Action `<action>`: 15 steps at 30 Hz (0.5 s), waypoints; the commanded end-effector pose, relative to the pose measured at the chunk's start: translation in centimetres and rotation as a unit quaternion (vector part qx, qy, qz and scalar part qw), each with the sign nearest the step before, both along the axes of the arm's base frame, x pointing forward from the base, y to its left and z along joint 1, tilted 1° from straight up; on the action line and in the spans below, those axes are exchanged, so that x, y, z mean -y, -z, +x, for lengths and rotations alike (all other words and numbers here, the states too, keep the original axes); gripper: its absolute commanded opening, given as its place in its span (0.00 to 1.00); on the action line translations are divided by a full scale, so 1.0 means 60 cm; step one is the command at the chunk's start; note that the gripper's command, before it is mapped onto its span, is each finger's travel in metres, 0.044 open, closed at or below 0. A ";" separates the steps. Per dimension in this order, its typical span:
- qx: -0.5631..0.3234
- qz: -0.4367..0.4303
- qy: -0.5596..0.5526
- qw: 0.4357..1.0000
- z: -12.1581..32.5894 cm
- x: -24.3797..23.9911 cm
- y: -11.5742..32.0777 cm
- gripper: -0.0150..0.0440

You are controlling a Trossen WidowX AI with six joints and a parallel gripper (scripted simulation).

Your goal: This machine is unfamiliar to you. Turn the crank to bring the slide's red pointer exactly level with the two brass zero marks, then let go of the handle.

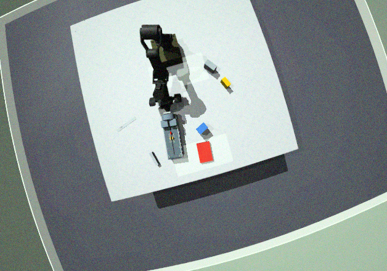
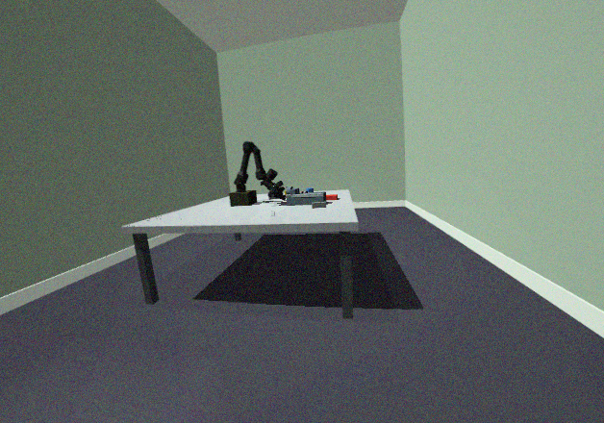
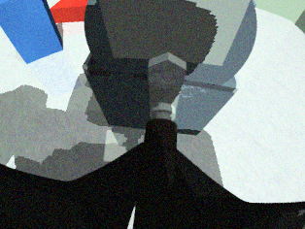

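The grey-blue machine (image 1: 177,150) (image 2: 306,199) stands on the table, its crank end toward the arm. The small red pointer (image 1: 171,133) sits in the slot on top. The yellowish brass marks (image 1: 171,138) show just beyond it; the pointer looks slightly on the crank side of them. My gripper (image 1: 167,109) (image 3: 156,150) is shut on the crank handle (image 3: 162,112), whose pale end shows at the fingertips in the wrist view. The grey crank arm (image 3: 167,82) runs from the handle toward the machine. Most of the handle is hidden by the dark fingers.
A blue block (image 1: 201,128) (image 3: 31,31) and a red block (image 1: 204,152) (image 3: 73,14) lie beside the machine, the red one on a white sheet (image 1: 222,150). A black bar (image 1: 156,159) and pale strip (image 1: 126,124) lie opposite. Grey (image 1: 211,65) and yellow (image 1: 225,82) blocks lie nearer the arm's base.
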State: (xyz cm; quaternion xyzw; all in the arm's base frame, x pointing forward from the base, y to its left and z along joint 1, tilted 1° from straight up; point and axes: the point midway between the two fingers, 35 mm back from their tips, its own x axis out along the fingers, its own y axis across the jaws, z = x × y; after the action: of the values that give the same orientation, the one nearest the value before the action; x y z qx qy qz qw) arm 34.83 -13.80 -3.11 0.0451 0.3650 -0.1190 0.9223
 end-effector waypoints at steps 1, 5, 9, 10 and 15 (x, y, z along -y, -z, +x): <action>0.001 0.006 -0.012 1.000 0.004 -0.015 0.001 0.25; 0.001 0.006 -0.012 1.000 0.004 -0.016 0.001 0.25; 0.001 0.006 -0.012 1.000 0.004 -0.016 0.001 0.25; 0.001 0.006 -0.012 1.000 0.004 -0.017 0.001 0.25; 0.001 0.006 -0.012 1.000 0.004 -0.018 0.000 0.25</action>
State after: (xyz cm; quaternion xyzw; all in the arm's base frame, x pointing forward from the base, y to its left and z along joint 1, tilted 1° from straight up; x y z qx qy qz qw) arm 34.88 -13.62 -3.11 0.0452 0.3653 -0.1191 0.9222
